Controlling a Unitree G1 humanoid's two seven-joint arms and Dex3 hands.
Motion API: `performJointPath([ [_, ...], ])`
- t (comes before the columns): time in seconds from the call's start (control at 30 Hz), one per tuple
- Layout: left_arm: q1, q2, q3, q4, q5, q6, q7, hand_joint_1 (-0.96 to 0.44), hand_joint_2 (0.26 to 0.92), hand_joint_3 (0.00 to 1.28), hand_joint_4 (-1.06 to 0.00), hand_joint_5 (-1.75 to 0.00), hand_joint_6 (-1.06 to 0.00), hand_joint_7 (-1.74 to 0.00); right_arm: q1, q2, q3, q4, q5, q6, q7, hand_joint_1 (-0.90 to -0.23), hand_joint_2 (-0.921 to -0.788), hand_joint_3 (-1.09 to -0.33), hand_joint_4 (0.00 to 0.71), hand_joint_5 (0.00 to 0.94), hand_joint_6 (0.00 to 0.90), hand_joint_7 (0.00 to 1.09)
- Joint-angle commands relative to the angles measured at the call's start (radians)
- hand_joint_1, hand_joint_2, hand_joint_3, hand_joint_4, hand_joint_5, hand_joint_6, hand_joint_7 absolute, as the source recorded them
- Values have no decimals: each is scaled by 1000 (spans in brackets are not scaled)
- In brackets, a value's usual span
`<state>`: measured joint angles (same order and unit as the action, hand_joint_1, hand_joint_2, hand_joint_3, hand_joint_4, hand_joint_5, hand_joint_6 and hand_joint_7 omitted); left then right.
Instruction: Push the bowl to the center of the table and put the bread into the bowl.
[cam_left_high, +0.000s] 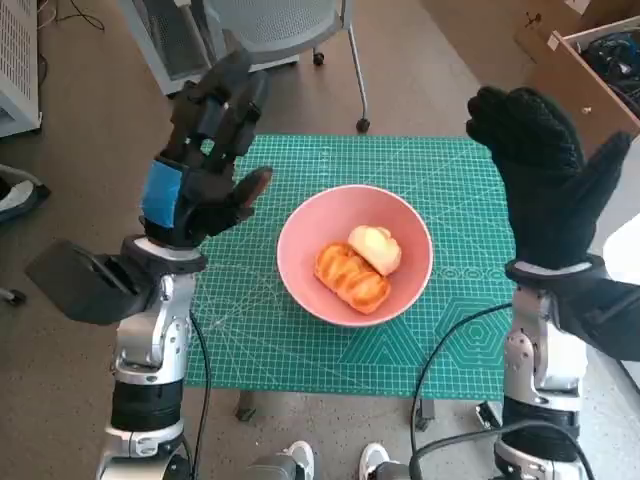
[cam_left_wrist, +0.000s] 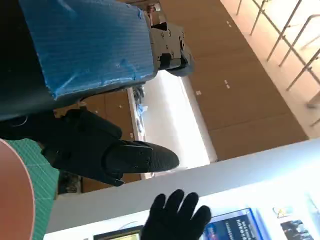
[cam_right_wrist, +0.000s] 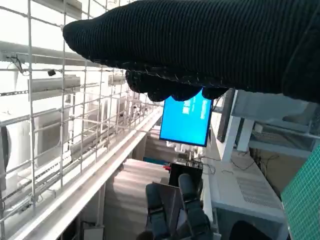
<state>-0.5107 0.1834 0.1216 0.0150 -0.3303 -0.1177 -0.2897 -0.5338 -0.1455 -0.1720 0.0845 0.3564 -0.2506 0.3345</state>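
Observation:
A pink bowl (cam_left_high: 300, 268) stands near the middle of the green cutting mat (cam_left_high: 460, 330). Inside it lie a golden-brown bread roll (cam_left_high: 350, 277) and a paler piece of bread (cam_left_high: 375, 248). My left hand (cam_left_high: 205, 150) is raised above the mat's left edge, fingers spread, holding nothing. My right hand (cam_left_high: 545, 175) in its black glove is lifted over the right edge, fingers apart and empty. In the left wrist view my left hand (cam_left_wrist: 85, 100) fills the upper left, the bowl's rim (cam_left_wrist: 12, 195) shows at the edge, and my right hand (cam_left_wrist: 177, 217) appears opposite. The right wrist view shows the right hand (cam_right_wrist: 200, 50).
An office chair (cam_left_high: 285, 30) stands beyond the table's far edge. Cardboard boxes (cam_left_high: 580, 60) sit at the far right. A person's shoes (cam_left_high: 335, 460) show at the table's near edge. Cables (cam_left_high: 450, 350) hang by my right arm. A blue monitor (cam_right_wrist: 186, 122) shows in the right wrist view.

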Motion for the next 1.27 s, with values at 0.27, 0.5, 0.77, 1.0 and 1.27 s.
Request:
performJointPath([
  [0.27, -15, 1, 29, -5, -46, 42, -17, -579, 920, 347, -165, -70, 1, -581, 6, 7, 14, -1, -30, -3, -21, -511, -921, -558, 342, 9, 118, 578],
  [0.5, -16, 4, 34, -18, -49, 54, -20, -569, 920, 351, -155, -88, 1, -572, 9, 6, 18, -1, -41, -11, -23, -512, -921, -557, 341, 7, 121, 572],
  [0.77, -18, 4, 36, -20, -54, 65, -36, -567, 897, 395, -22, -352, 1, -569, 14, 6, 18, -1, -48, -16, -23, -512, -921, -557, 341, 6, 124, 567],
  [1.0, -16, 6, 36, -25, -51, 71, -45, -568, 892, 406, -1, -391, 1, -557, 18, 6, 20, -3, -57, -20, -27, -504, -921, -566, 340, 5, 125, 563],
  [1.27, -12, 9, 40, -45, -58, 94, -48, -564, 890, 415, 1, -388, 1, -545, 18, 4, 21, -1, -58, -18, -27, -500, -921, -577, 338, 3, 125, 558],
])
